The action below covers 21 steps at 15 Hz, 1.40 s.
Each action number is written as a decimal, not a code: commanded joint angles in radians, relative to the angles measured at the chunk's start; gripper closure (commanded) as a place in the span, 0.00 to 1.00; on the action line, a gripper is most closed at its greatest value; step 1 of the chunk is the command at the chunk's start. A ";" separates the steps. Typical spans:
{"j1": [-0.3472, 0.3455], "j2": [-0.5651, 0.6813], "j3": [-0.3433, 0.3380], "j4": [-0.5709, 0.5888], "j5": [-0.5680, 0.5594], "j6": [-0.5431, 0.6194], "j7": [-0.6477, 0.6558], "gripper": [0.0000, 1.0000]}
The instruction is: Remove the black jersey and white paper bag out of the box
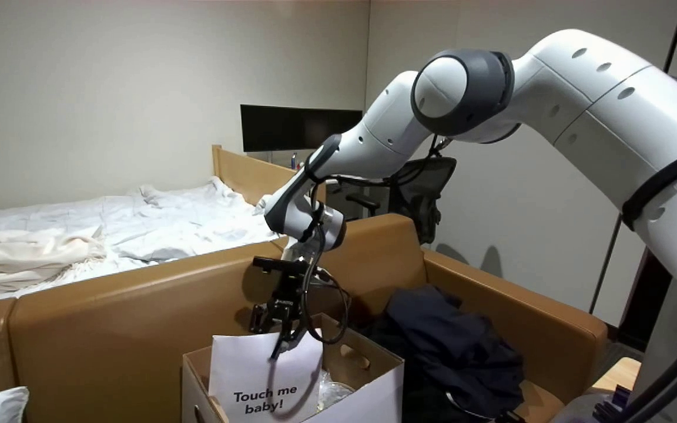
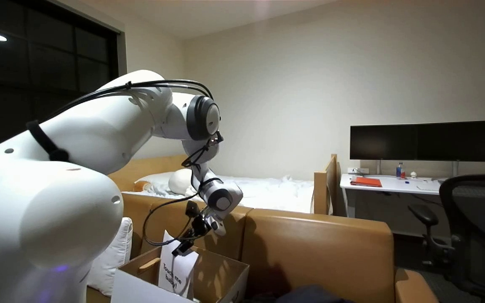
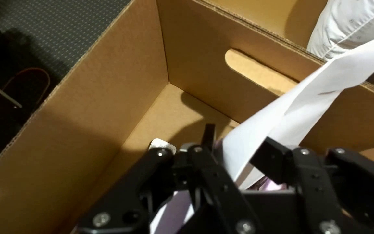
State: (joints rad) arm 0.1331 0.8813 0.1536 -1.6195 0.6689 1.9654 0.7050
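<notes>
Two dark monitors (image 2: 429,141) are noted above a white surface (image 2: 394,187); an orange-red folder (image 2: 366,182) is laid on it.

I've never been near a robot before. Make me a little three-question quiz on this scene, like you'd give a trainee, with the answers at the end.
1. True or false: in the wrist view, the claw is open, with part of the white paper bag showing between its two sides.

2. Fill in the missing word: the print on the bag reads "Touch me ____!"

3. Choose one: where does the dark cloth lie?
A) Inside the box
B) On the brown sofa, beside the box
C) On the bed

Key: 1. True. 2. baby. 3. B.
</notes>
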 commanded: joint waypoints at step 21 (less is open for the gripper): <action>0.128 -0.551 -0.117 -0.264 -0.300 0.034 0.711 0.93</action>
State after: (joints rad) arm 0.2780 0.4859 0.0364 -1.7594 0.4097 1.9479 1.3835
